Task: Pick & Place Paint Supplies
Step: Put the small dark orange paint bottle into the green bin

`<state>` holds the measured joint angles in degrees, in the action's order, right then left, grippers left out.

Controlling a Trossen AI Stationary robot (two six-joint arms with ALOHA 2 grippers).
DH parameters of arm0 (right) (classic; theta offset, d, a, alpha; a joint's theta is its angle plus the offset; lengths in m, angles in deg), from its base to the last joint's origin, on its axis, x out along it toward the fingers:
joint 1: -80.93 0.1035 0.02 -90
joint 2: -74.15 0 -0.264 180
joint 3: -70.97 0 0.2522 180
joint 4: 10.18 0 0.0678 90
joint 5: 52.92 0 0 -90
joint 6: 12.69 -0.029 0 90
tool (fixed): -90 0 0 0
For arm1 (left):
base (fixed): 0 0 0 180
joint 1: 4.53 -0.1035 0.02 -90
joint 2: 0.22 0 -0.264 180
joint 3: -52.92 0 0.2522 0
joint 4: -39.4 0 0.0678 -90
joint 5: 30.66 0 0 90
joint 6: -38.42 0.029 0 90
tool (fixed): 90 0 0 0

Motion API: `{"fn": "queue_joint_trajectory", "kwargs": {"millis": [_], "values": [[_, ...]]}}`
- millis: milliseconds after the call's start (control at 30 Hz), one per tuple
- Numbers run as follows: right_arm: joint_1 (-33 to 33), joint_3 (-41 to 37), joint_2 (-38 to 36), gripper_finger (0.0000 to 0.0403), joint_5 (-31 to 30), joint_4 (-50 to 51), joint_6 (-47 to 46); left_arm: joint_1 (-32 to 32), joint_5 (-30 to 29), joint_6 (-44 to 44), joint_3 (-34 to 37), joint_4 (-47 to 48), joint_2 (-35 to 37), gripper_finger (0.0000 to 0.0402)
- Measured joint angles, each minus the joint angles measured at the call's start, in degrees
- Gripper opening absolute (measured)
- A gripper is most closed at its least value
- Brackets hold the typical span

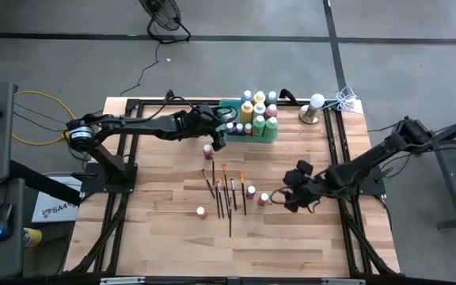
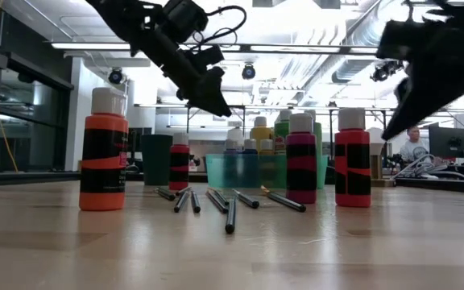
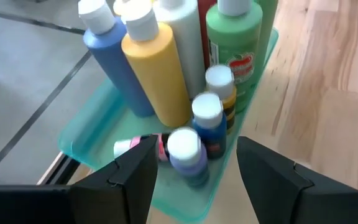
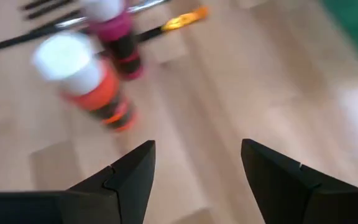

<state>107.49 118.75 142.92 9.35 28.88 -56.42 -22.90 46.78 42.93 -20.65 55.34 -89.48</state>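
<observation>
The left gripper [image 1: 222,136] hangs at the tray's [image 1: 229,104] 7 o'clock corner, fingers apart and empty. Its wrist view looks between the two dark fingers [image 3: 135,171] at a small purple bottle [image 3: 188,155] and a small blue bottle [image 3: 209,124] standing in the tray's near end, with a pink bottle [image 3: 143,145] lying on its side just beside them. Behind these stand tall bottles: blue [image 3: 114,59], yellow [image 3: 157,68], white [image 3: 185,43] and green [image 3: 238,56].

In the high view the tray sits at 12 o'clock on the table [image 1: 165,245], packed with bottles. A red bottle [image 1: 207,150] stands on the wood at the tray's 7 o'clock, just below the left gripper.

The brushes [image 1: 226,194] lie in a loose cluster at the table's centre, mostly pointing 12 to 6. An orange bottle [image 1: 201,212] stands at their 8 o'clock. At their 3 o'clock stand a magenta bottle [image 1: 251,191] and another orange bottle [image 1: 264,199], near each other.

The right gripper [image 1: 290,195] hovers above the table at 3 o'clock of that pair, close to the orange one, fingers spread and holding nothing. Its wrist view shows the orange bottle [image 4: 89,84] and the magenta bottle [image 4: 117,37] ahead of its open fingers [image 4: 132,180], not between them.

In the low view both grippers hang clear above the table, the left gripper [image 2: 212,93] over the tray [image 2: 224,171].
</observation>
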Motion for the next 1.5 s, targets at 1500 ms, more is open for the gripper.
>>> {"fn": "queue_joint_trajectory", "kwargs": {"millis": [1500], "values": [[0.0, -9.8, 31.1, 0.0231, 7.3, -63.3, 8.8, 0.0, 9.7, -0.7, 0.0, 5.6, 2.1, 0.0209]]}}
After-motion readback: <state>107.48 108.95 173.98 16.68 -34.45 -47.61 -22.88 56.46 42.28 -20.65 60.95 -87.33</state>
